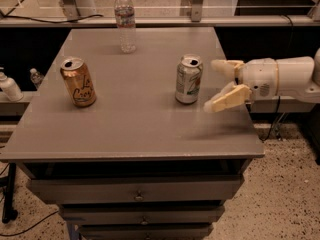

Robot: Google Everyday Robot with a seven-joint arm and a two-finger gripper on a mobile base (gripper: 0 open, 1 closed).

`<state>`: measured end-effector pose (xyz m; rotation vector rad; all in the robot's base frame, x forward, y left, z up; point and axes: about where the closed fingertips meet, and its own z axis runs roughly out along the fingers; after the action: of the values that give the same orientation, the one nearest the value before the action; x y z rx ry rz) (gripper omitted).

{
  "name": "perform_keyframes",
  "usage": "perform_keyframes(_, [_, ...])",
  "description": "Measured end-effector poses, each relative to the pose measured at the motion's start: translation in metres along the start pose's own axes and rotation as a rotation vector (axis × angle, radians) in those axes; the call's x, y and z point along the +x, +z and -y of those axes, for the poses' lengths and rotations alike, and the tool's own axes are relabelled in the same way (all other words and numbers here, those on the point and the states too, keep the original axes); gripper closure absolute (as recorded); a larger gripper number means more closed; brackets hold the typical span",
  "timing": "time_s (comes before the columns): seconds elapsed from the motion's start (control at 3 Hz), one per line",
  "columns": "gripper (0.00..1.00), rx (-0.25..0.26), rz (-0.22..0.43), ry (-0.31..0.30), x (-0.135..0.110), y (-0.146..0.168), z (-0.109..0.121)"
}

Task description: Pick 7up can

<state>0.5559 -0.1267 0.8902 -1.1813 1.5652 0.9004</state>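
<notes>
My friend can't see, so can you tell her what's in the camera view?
The open gripper hangs just right of the 7up can on a grey table. An orange-gold can stands left, a water bottle behind.

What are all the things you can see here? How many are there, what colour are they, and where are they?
7up can: one, silver-white with green, upright, right of the table's middle.
orange can: one, orange-gold, upright, left side of the table.
water bottle: one, clear, upright, far edge of the table.
table: one, grey, centre of view.
drawers: at least two, grey, under the tabletop.
white bottle: one, white, left of the table.
arm: one, white, reaching in from the right.
gripper: one, cream, open, just right of the 7up can, not touching.
</notes>
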Motion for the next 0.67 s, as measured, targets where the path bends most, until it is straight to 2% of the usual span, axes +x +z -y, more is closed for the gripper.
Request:
perform_keyframes(0.33, [0.0, -0.007, 0.081, -0.068, -0.007, 0.019, 0.011])
perform_keyframes(0.67, [0.0, 0.0, 0.096, -0.132, -0.005, 0.039, 0.016])
